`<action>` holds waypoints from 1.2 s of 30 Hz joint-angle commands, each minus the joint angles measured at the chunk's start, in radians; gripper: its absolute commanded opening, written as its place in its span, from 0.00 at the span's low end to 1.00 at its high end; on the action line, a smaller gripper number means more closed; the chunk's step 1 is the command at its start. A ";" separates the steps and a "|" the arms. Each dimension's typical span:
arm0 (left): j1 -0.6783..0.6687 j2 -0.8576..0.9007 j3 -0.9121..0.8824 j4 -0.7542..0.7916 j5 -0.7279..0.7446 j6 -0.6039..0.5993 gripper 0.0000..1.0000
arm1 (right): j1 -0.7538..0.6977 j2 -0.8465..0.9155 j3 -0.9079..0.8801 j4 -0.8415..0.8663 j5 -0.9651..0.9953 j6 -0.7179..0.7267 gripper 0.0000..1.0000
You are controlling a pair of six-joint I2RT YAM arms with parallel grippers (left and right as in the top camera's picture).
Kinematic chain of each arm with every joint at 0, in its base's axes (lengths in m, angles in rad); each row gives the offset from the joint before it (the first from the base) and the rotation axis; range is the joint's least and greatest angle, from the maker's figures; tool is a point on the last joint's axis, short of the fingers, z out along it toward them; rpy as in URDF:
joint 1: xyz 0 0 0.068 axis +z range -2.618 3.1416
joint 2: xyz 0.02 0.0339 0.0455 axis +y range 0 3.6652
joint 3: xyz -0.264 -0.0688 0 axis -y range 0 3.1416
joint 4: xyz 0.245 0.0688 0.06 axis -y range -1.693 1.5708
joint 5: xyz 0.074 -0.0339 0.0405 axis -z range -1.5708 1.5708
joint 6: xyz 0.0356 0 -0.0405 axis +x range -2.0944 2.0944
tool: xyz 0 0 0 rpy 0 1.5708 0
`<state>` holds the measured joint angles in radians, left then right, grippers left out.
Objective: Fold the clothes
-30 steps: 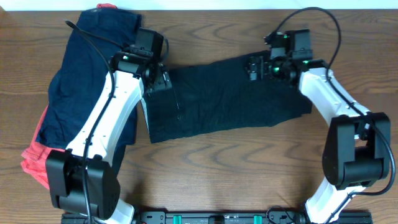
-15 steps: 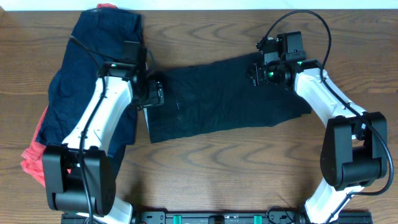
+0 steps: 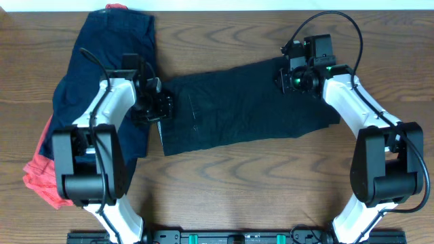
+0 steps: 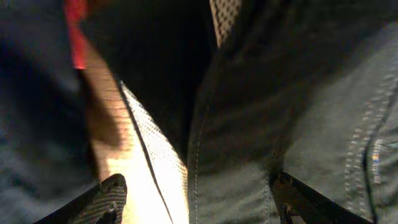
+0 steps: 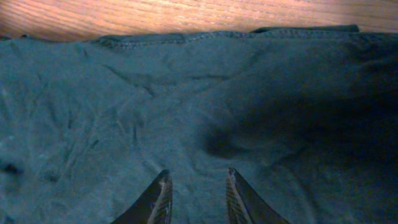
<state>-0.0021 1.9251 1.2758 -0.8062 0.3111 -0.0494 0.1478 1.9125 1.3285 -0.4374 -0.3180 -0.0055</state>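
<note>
Looking down from overhead, a dark garment [image 3: 251, 102] lies spread flat and slightly slanted across the middle of the wooden tabletop [image 3: 271, 190]. A navy garment [image 3: 71, 102] sits to its left, overlapping a red cloth [image 3: 37, 179] at the lower left. The left hand [image 3: 157, 108] is at the dark garment's left edge, and the right hand [image 3: 288, 78] is over its upper right part.

From the left wrist, the fingers [image 4: 111, 193] stand wide apart with the stitched hem lying between them, nothing clamped.

From the right wrist, the fingers [image 5: 160, 196] are partly spread just above the wrinkled cloth, gripping nothing.
</note>
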 commanded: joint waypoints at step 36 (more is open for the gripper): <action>0.001 0.048 -0.011 0.000 0.017 0.012 0.06 | -0.026 -0.040 0.018 -0.015 -0.092 -0.010 0.25</action>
<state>0.0063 2.0174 1.3064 -0.7708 0.3893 -0.0292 0.1341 1.9118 1.3285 -0.4541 -0.3450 -0.0090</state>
